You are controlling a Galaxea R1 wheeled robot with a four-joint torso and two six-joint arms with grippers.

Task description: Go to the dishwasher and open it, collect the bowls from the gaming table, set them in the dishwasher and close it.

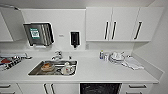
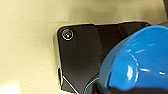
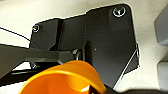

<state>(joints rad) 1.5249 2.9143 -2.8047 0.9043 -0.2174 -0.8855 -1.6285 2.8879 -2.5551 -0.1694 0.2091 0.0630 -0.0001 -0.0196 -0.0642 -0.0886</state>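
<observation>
A bright blue bowl [image 2: 140, 62] is gleaming, an orange one [image 3: 65, 80] is glowing (both glossy), white counter [image 1: 100, 71] is showing.

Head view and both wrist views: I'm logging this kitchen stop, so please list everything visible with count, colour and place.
Worktop: one, white, across the head view.
Steel sink: one, set in the worktop, dishes inside.
Tap: one, metal, behind the sink.
Wall cupboards: white, dark handles, above the worktop.
Paper-towel dispenser: one, steel, on the wall.
Soap dispenser: one, black, on the wall.
White dishes: stacked at the worktop's right.
Dishwasher: one, dark opening under the worktop.
Blue bowl: one, left wrist view.
Orange bowl: one, right wrist view.
</observation>
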